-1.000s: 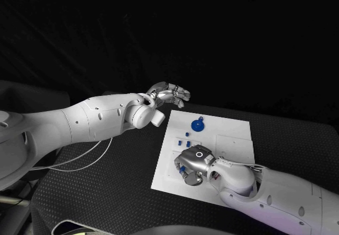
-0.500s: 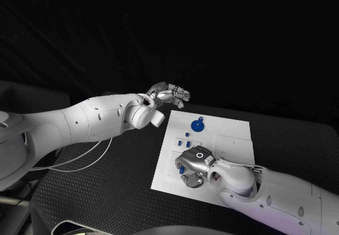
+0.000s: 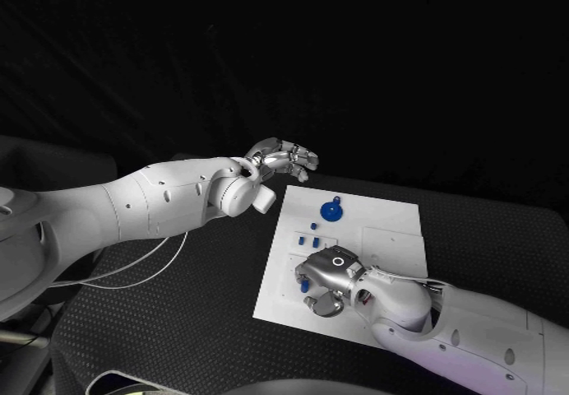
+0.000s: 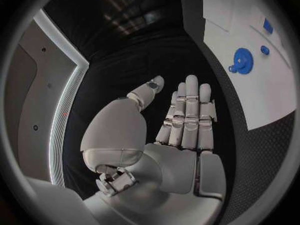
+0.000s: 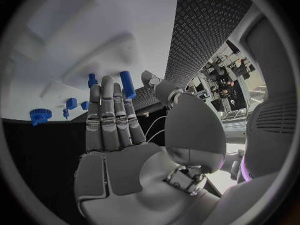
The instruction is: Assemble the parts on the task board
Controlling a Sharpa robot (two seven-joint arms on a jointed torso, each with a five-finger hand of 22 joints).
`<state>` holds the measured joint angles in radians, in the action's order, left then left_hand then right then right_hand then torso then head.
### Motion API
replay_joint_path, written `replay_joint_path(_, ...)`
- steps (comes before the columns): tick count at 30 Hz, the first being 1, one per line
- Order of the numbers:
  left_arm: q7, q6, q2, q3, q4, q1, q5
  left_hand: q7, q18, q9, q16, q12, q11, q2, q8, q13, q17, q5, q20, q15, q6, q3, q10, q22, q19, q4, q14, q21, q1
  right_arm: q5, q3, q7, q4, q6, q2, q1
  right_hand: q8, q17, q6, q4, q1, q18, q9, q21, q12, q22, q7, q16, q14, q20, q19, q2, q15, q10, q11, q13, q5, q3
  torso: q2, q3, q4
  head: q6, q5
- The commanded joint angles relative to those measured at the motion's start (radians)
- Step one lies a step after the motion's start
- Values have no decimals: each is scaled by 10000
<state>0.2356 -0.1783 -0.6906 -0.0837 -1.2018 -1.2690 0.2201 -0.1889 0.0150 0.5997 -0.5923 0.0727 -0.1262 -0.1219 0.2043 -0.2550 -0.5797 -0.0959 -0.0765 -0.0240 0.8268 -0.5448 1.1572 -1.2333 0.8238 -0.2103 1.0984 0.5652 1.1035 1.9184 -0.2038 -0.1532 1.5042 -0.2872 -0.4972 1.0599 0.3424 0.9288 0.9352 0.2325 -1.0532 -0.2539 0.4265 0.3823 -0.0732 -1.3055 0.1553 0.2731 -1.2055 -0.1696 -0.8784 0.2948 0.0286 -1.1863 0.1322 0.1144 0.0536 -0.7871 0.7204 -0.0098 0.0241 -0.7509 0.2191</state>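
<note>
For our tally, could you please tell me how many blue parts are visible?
6: a gear at the board's far end, a stud beside it, two blocks mid-board, two pegs by the right hand; more may be hidden.

The right robot hand (image 3: pixel 326 284) crowds the task board's (image 3: pixel 391 247) near-left corner.

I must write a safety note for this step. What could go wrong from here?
1. The right robot hand hangs low over the task board, near a blue peg; it might knock the peg.
2. This hand hides the board's near part in the head view, so aiming may suffer.
</note>
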Motion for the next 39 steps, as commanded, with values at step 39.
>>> replay_joint_path(39, -8, 194, -41, 4, -17, -8, -56, -13, 187, -22, 85, -24, -23, -94, 46, 15, -50, 51, 38, -23, -81, -18, -71, -34, 11, 75, 80, -75, -43, -355, -6, 201, 550, -940, -391, -21, 283, 314, 622, 171, -1387, -79, 139, 300, -364, -233, -316, 265, -633, 224, -580, -600, -249, -743, -340, 80, -21, -1232, 1, -5, 9, 4, -22)
